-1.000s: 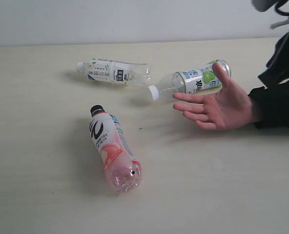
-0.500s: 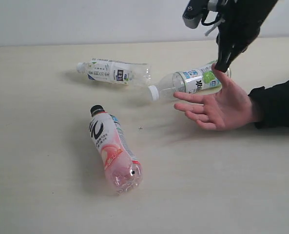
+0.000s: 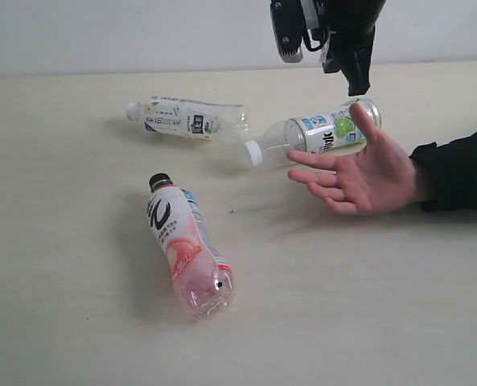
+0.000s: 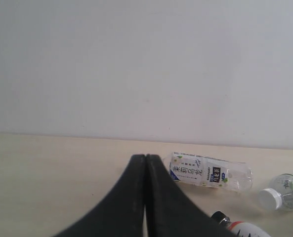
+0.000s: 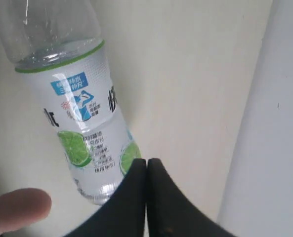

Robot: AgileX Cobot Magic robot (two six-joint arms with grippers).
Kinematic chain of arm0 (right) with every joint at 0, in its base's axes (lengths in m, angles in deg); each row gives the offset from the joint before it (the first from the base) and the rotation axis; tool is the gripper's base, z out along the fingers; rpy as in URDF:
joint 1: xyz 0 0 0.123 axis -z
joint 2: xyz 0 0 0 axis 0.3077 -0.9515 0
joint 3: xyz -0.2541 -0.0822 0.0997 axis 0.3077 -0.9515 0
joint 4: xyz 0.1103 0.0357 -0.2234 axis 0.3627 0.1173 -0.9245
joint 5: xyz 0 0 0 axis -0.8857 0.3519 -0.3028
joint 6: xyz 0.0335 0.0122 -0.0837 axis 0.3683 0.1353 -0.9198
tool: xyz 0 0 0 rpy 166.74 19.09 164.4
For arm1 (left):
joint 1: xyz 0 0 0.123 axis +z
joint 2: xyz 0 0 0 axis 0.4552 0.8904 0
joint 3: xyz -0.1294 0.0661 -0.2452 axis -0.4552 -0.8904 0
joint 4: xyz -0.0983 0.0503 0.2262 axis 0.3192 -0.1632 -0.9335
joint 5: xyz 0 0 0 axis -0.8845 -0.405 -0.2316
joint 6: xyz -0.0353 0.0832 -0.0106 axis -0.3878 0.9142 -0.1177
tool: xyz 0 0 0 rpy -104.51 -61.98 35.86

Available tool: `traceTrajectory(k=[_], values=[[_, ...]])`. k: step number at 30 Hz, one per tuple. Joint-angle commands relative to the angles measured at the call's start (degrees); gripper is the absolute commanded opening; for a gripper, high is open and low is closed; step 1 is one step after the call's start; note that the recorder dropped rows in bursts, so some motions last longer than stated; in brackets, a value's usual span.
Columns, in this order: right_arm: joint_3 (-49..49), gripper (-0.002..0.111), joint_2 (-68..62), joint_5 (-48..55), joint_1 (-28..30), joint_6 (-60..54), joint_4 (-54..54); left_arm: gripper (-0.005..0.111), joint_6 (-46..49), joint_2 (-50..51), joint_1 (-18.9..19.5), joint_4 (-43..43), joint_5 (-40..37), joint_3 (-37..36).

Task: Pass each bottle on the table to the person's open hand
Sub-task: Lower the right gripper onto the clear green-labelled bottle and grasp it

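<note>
Three bottles lie on the table (image 3: 77, 322): a pink-and-white bottle with a black cap (image 3: 188, 245) at front left, a white-label bottle (image 3: 188, 118) at the back, and a lime-label bottle (image 3: 318, 134) right of it. No fourth bottle is in view. The person's open hand (image 3: 367, 173) rests palm up just in front of the lime-label bottle. My right gripper (image 3: 359, 84) hangs shut just above that bottle's base (image 5: 82, 123), its tips (image 5: 146, 162) holding nothing. My left gripper (image 4: 145, 158) is shut and empty, low over the table, facing the white-label bottle (image 4: 208, 173).
A pale wall (image 3: 141, 32) backs the table's far edge. The person's black sleeve (image 3: 459, 173) lies along the right side. In the right wrist view a fingertip (image 5: 15, 210) shows beside the lime-label bottle. The lime-label bottle's white cap (image 4: 272, 197) shows in the left wrist view.
My right arm has swung in from the upper right and moved left, and now hangs over the lime-label bottle. The bottles and the hand have stayed put.
</note>
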Motion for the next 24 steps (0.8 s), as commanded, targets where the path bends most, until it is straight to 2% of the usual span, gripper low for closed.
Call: traceTrajectory(k=[1, 4, 6, 8, 11, 14, 21, 24], values=[[1.3, 0.0, -2.5, 1.0, -0.1, -3.7, 2.1, 0.0, -0.1, -0.3, 0.1, 0.2, 0.0, 0.1], [1.3, 0.0, -4.8, 1.2, -0.4, -4.4, -0.2, 0.0, -0.1, -0.3, 0.1, 0.2, 0.0, 0.1], [1.3, 0.006, -6.0, 0.6, -0.5, -4.4, -1.3, 0.0, -0.1, -0.3, 0.1, 0.2, 0.0, 0.1], [1.3, 0.019, -6.7, -0.7, -0.7, -4.4, -0.9, 0.0, -0.1, -0.3, 0.1, 0.2, 0.0, 0.1], [1.3, 0.048, -7.3, -4.3, -1.4, -4.4, -0.7, 0.0, -0.1, -0.3, 0.1, 0.2, 0.0, 0.1], [1.3, 0.065, -7.8, -6.8, -1.7, -4.8, 1.0, 0.0, -0.1, -0.3, 0.1, 0.2, 0.0, 0.1], [1.3, 0.067, -7.9, -6.1, -2.8, -5.0, 1.9, 0.0, -0.1, -0.3, 0.1, 0.2, 0.0, 0.1], [1.3, 0.073, -7.9, -5.0, -3.4, -4.9, -0.6, 0.0, -0.1, -0.3, 0.1, 0.2, 0.0, 0.1]])
